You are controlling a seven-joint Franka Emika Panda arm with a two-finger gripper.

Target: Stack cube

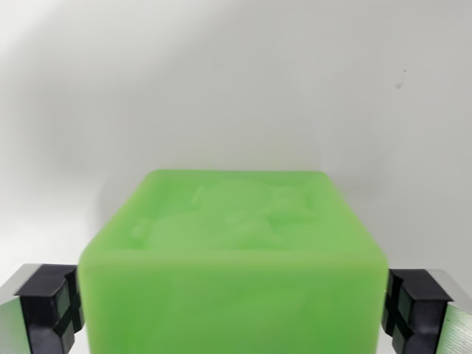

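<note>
The gripper [234, 310] has black pads [48, 310] on both sides of a green cube [232, 258], touching it and squeezing it tight. The cube fills the middle, before a white surface [236, 81]. Its top has a raised shape, no readable words

No legible txt; green cube [234, 258] top has relief fig. only.

One green cube [234, 258], two black fingertips [50, 306]
</note>
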